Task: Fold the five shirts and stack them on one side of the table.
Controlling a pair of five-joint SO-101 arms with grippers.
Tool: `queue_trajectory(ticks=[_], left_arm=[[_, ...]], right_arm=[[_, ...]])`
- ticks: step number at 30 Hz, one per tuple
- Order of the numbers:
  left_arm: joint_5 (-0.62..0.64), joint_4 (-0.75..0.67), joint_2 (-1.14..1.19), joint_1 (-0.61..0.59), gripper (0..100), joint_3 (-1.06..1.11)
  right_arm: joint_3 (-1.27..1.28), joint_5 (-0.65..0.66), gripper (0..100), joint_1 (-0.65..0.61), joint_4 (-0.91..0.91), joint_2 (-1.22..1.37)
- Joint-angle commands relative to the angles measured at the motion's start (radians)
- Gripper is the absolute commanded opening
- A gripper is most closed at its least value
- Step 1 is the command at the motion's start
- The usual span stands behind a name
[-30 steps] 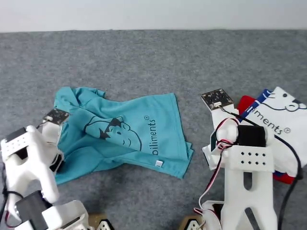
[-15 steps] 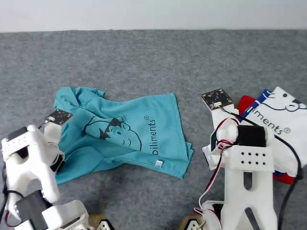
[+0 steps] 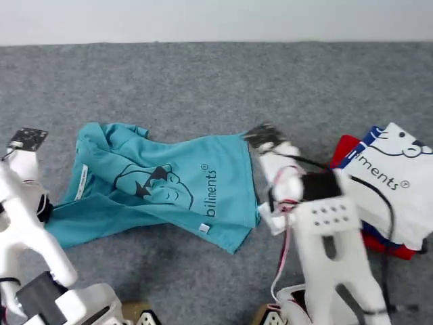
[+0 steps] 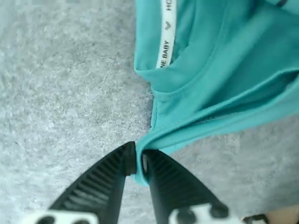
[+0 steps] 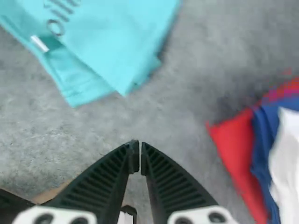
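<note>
The left gripper (image 4: 137, 161) is clenched on what looks like a sleeve end of the crumpled teal shirt (image 3: 162, 193) lying mid-way across the grey table (image 3: 203, 81), while the right gripper (image 5: 136, 156), pinched together on nothing, hangs between that shirt and the folded stack (image 3: 389, 179).

The shirt stack (image 3: 400, 162) is cut off by the high view's edge.

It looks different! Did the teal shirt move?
Yes. The teal shirt slid left, away from the folded stack, what looks like a sleeve end pinched in the left claw.
</note>
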Motion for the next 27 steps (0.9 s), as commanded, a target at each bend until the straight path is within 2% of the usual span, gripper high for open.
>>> queue_trajectory(ticks=[1,6,16,21,27], left_arm=[[0.058,-0.002,-0.043,0.005,1,-0.050],[0.109,-0.029,-0.043,0.048,1,-0.048],[0.169,-0.049,-0.043,0.112,1,-0.050],[0.186,-0.049,-0.041,0.114,1,-0.048],[0.186,-0.046,-0.041,0.114,1,-0.048]], right_arm=[[-0.015,-0.002,4.6,-0.099,-0.058,0.127],[-0.041,-0.002,16.9,-0.243,-0.111,0.295],[-0.157,-0.006,18.0,-0.473,-0.094,0.484],[-0.153,-0.011,18.0,-0.522,-0.122,0.552],[-0.150,-0.011,17.8,-0.504,-0.213,0.682]])
